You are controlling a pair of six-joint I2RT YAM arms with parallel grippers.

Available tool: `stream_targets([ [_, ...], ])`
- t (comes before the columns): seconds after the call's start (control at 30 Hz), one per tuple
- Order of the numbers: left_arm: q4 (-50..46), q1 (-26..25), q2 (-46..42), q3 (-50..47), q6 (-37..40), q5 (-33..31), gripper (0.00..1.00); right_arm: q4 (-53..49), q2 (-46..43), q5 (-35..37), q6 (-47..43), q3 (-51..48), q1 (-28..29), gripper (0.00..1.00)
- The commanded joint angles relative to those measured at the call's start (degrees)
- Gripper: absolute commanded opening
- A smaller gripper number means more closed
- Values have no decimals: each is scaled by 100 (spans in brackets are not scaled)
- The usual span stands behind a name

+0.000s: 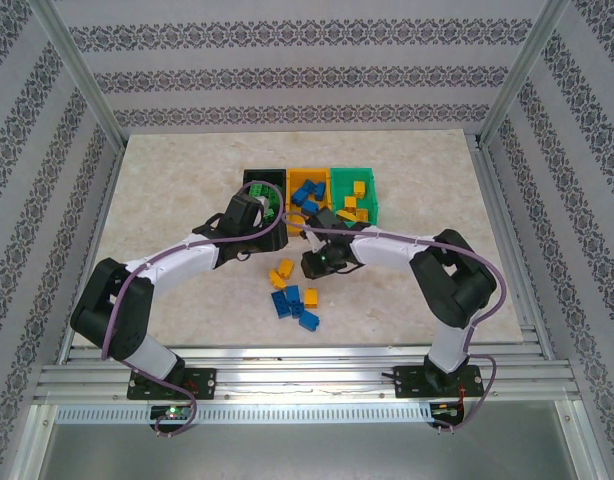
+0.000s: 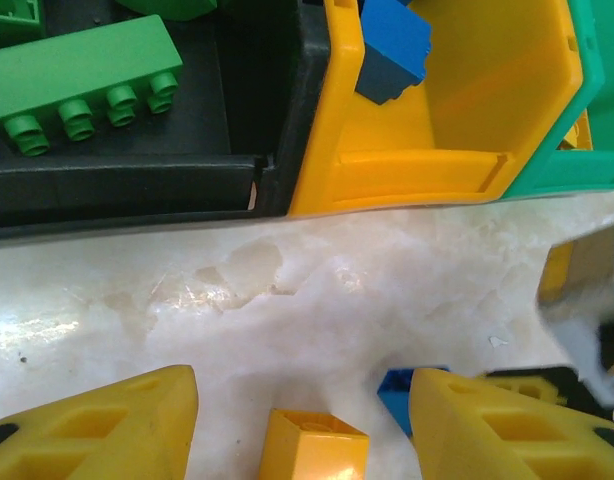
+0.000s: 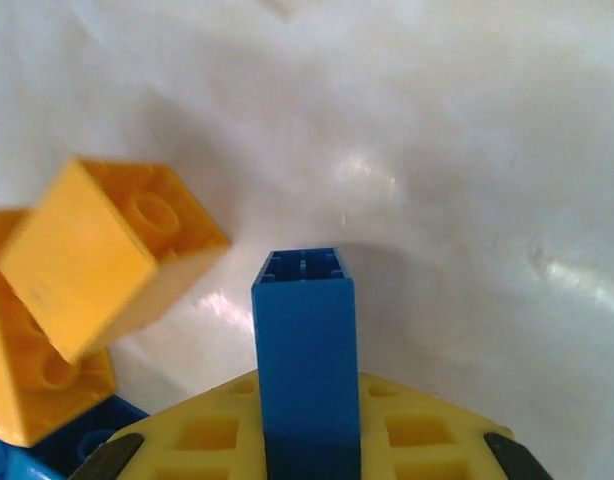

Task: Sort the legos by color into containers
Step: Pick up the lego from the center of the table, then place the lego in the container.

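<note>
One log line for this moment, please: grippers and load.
right gripper: shut on blue lego | left gripper: open, empty, facing orange bin | loose legos: blue, yellow

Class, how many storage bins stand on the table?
3, in one row: black bin left, orange bin centre, green bin right; none seems hidden.

Walls (image 1: pixel 287 60) papered in pale grey and white bands with dark damask stripes close the back and both sides. Aluminium posts (image 1: pixel 79 75) slant down from the upper corners of the frame to the table's far corners. The table (image 1: pixel 167 180) fills the middle: a beige, marble-look top, glossy, with soft white glare (image 3: pixel 372 175) in the close views. Along its near edge run ribbed aluminium rails (image 1: pixel 307 360). A plain grey panel (image 1: pixel 307 450) lies across the bottom.
</note>
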Motion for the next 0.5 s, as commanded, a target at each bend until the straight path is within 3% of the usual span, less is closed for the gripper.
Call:
stream_targets([
  [0.0,128,8,63,-46,-119,139,58,314,-254,-393,138,391,-335,16],
  [0.2,-23,-72,48,-117,-80,254,57,393,-87,-401,219,1153,-834,20],
  [0.37,-145,-177,64,-113,-49,338,57,95,467,-355,92,2162,-1145,39],
  [0.47,-215,-272,32,-122,65,413,57,250,448,-525,274,2123,-1216,47],
])
